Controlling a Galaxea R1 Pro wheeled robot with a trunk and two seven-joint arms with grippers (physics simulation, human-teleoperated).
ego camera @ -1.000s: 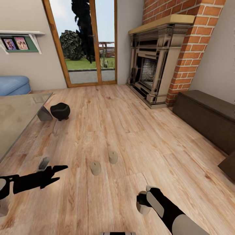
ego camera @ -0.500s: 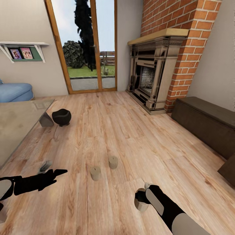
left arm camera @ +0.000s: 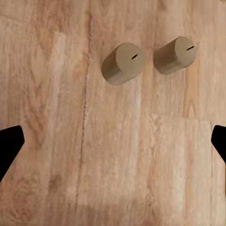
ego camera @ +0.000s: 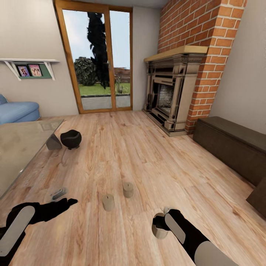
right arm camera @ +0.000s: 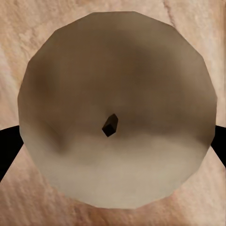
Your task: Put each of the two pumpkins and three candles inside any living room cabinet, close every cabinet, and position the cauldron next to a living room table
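Two grey-brown candles stand on the wood floor, one [ego camera: 108,202] [left arm camera: 123,63] beside the other [ego camera: 128,189] [left arm camera: 175,55]. My right gripper [ego camera: 161,226] [right arm camera: 113,141] is shut on a third candle [ego camera: 159,229] [right arm camera: 115,108], low over the floor. To the left of the standing pair, my left gripper [ego camera: 65,203] [left arm camera: 113,146] hangs open and holds nothing. The black cauldron [ego camera: 71,139] sits on the floor at the corner of the coffee table [ego camera: 18,147]. The dark-brown cabinet [ego camera: 232,146] runs along the right wall. The pumpkins are out of view.
A brick fireplace [ego camera: 173,92] stands ahead on the right, beside a glass door [ego camera: 98,62]. A blue sofa [ego camera: 18,111] is at the far left. A dark-brown panel [ego camera: 258,197] juts out at the right edge, by the cabinet's near end.
The head camera has tilted up, so the room sits lower in view. My left arm has drawn in and turned, showing its pale forearm. The right gripper keeps the candle.
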